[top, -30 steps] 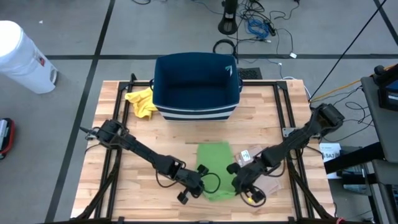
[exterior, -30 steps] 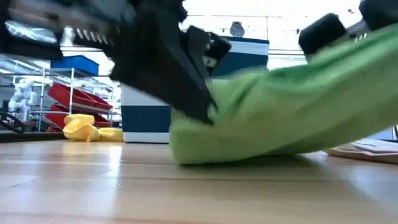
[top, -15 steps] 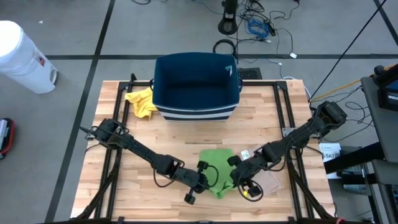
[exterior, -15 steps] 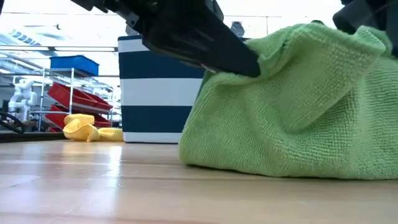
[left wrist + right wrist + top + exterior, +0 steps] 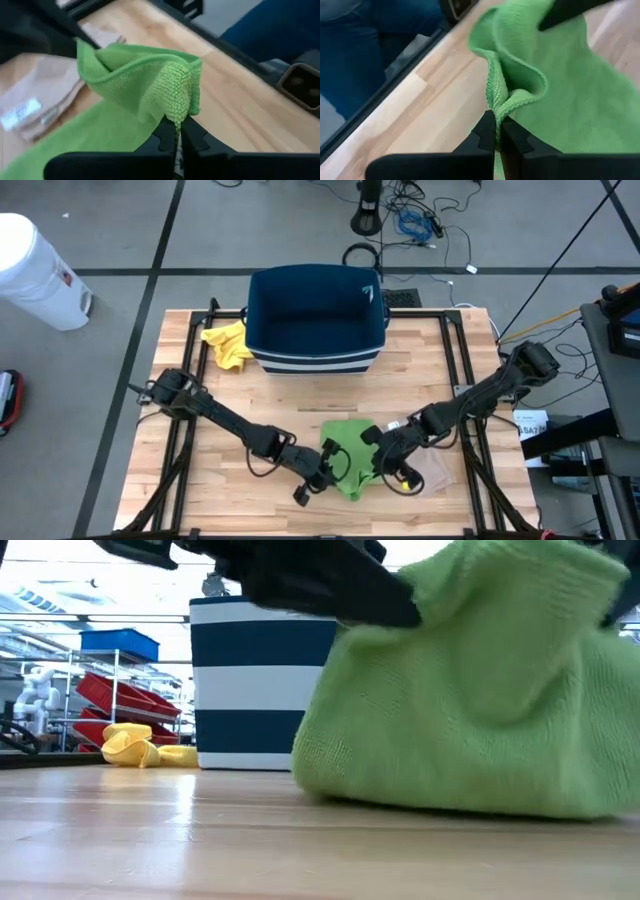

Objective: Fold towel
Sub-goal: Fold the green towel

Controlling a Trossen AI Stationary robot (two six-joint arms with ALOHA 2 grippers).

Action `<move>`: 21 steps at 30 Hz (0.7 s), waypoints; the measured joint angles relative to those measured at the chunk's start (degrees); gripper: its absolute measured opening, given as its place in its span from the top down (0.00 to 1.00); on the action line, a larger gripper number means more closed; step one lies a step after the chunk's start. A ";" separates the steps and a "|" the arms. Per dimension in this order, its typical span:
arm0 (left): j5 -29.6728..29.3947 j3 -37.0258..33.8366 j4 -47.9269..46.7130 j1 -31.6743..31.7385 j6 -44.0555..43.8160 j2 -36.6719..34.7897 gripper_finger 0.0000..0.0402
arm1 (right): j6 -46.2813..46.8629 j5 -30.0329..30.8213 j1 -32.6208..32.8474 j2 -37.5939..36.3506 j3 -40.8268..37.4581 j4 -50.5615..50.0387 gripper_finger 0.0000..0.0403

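Note:
The green towel lies at the table's near middle. Its far part rests flat on the wood and its near edge is raised; in the low view the towel stands up as a slack hump. My left gripper is shut on the raised edge's left corner. My right gripper is shut on its right corner. The two grippers stand close together, a little above the table. My left gripper pinches a folded-over corner of the towel's near edge between its two fingertips, slanting down from the near left. That corner is lifted clear; the cloth sags slack from it toward the other gripper. My right gripper pinches the hemmed edge at the towel's near right corner between its fingertips, where the hem is doubled into a small fold. It slants down from the right. The corner is lifted clear and the cloth hangs slack to the table.
A navy, white-striped basket stands at the far middle, with a yellow cloth to its left. A folded pinkish-beige cloth lies right of the towel. The near left and far right of the wood are bare.
Both grippers have risen and gone toward the table's far edge and toward each other, staying shut. The towel's near edge has been lifted off the wood, while its far part stayed flat; the cloth between the grippers has bunched into a hump.

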 joint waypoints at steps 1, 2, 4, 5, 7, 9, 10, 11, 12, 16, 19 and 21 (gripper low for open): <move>1.97 0.00 0.12 0.57 1.17 -0.46 1.00 | -1.45 -0.98 -0.39 -0.51 0.00 0.21 1.00; 3.81 0.02 -0.09 1.14 2.36 -1.06 1.00 | -2.70 -1.74 -0.66 -1.14 0.00 0.21 1.00; 7.81 0.02 -1.16 2.22 4.37 -2.25 1.00 | -5.23 -3.34 -1.31 -2.56 0.00 0.02 1.00; 9.92 0.02 -2.03 2.87 5.42 -2.89 1.00 | -6.72 -4.06 -1.66 -3.39 0.00 0.06 1.00; 13.80 0.02 -3.55 4.18 7.28 -4.25 1.00 | -10.10 -5.32 -2.19 -5.35 0.00 -0.27 1.00; 17.71 0.04 -4.16 5.66 8.74 -5.29 1.00 | -13.35 -6.09 -2.80 -7.34 0.02 -0.52 1.00; 19.95 0.04 -4.98 6.41 9.14 -5.76 1.00 | -14.77 -6.14 -3.17 -8.27 0.02 -0.58 1.00; 22.39 0.04 -5.53 7.25 9.56 -5.92 1.00 | -16.09 -6.18 -3.55 -9.28 0.02 -0.69 1.00; 24.61 0.04 -5.36 8.05 9.96 -5.92 1.00 | -17.35 -6.32 -3.95 -10.10 0.02 -0.86 1.00; 29.64 0.04 -6.01 10.90 10.81 -5.92 1.00 | -20.90 -9.03 -6.10 -12.05 0.04 -0.99 1.00; 30.08 0.04 -8.54 12.93 11.02 -5.92 1.00 | -22.18 -9.17 -8.21 -11.73 0.07 -3.16 1.00; 30.08 0.04 -9.44 14.06 11.84 -5.92 1.00 | -23.11 -9.10 -9.82 -10.71 0.07 -5.55 1.00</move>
